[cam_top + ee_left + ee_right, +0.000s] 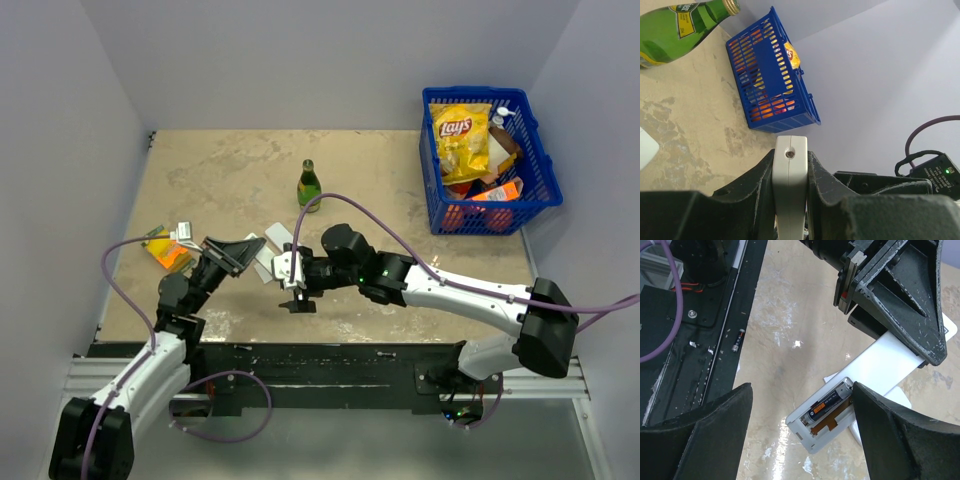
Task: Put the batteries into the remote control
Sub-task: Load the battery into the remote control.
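My left gripper [790, 159] is pressed tight on the remote control [789, 195], pinching its two long edges. My right gripper [801, 390] is spread wide, with one finger on each side of the remote's open end. I cannot tell whether the right-hand finger touches the casing.

Left of my right fingers is a strip of bare table [785, 305], then the table's near edge and the black rail [700, 335]. The loose battery [737, 340] lies on that rail, well apart from the remote. Ahead and to the right, the dark fingers of my left gripper fill the space and close that side.

Only the right wrist view shows the battery bay. The seated battery [828, 403] lies in one slot, and the slot beside it shows a bare orange strip. A white flat piece [903, 396] lies under the remote.

The left wrist view shows only the remote's end face with its screw. Beyond my left fingertips it shows the green bottle [675, 22] and the blue basket [772, 82] against the wall.

From above, both grippers meet over the near middle of the table. The bottle stands just beyond them, with open tabletop around it. The basket sits in the far right corner holding a chip bag [462, 135]. An orange packet [168, 253] lies just left of my left gripper, near the side wall. A purple cable [380, 225] arches over my right arm.
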